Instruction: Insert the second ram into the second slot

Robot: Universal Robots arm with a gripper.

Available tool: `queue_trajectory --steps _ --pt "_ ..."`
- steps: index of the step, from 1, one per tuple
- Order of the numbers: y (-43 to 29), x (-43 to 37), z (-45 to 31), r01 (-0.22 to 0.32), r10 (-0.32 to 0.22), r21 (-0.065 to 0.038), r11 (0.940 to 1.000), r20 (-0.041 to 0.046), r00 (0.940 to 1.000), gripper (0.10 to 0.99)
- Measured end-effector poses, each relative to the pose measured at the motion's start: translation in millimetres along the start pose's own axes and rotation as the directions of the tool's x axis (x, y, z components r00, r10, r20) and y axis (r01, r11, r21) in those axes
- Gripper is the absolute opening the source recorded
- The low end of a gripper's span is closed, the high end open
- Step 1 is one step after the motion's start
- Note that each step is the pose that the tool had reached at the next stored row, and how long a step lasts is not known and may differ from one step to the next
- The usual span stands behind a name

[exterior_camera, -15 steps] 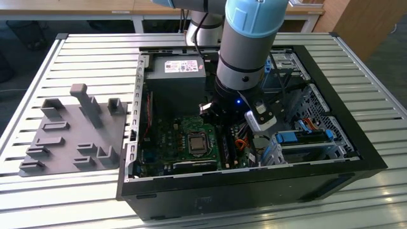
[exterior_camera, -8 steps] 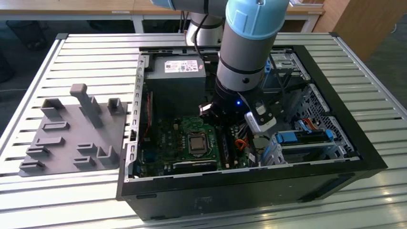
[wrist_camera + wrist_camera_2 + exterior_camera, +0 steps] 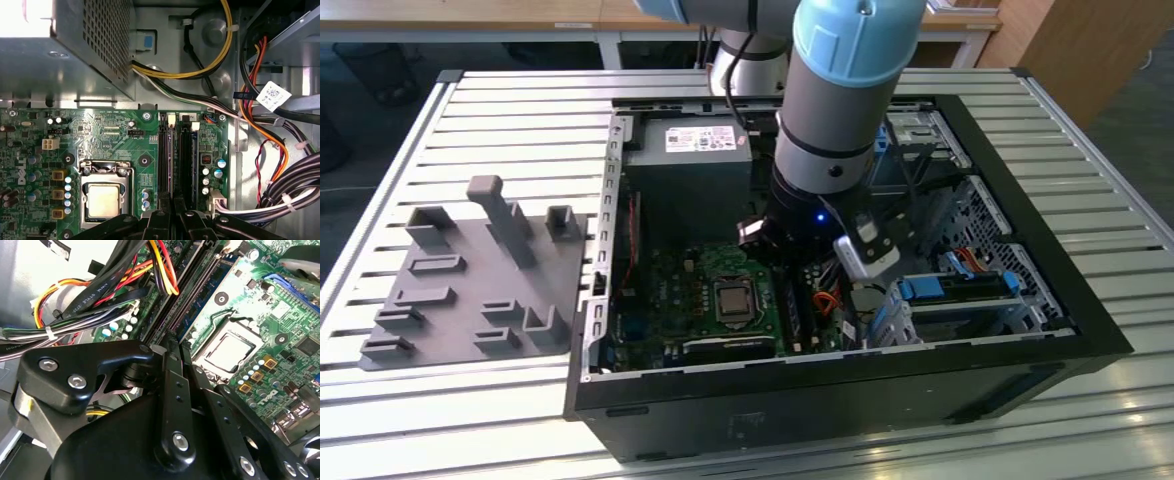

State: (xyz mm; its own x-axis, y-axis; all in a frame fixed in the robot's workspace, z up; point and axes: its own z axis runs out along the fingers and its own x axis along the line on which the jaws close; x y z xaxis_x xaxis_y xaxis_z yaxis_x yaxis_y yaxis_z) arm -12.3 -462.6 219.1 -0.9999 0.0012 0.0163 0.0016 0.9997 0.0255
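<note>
My gripper [image 3: 785,270] reaches down inside the open computer case [image 3: 1067,300], over the memory slots beside the processor socket [image 3: 727,300]. In both wrist views its black fingers [image 3: 162,220] stand close together over one slot. The second ram [image 3: 207,292] shows as a thin blue strip standing on edge in that slot line, running out from under my gripper [image 3: 172,340]. In the first wrist view the second ram [image 3: 169,160] lies in the second slot from the socket, my gripper [image 3: 173,205] at its end. How deep it sits is hidden.
A bundle of coloured cables [image 3: 100,290] hangs close beside the slots. The power supply box [image 3: 700,160] fills the case's far end; drive bays with blue clips [image 3: 954,290] sit at the exterior view's right. A grey holder block [image 3: 467,270] stands on the slatted table.
</note>
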Motion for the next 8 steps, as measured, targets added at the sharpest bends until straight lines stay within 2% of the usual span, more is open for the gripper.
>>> queue_trajectory --steps 8 --pt "-0.1 0.0 3.2 0.0 0.0 0.0 1.0 -0.0037 1.0 0.137"
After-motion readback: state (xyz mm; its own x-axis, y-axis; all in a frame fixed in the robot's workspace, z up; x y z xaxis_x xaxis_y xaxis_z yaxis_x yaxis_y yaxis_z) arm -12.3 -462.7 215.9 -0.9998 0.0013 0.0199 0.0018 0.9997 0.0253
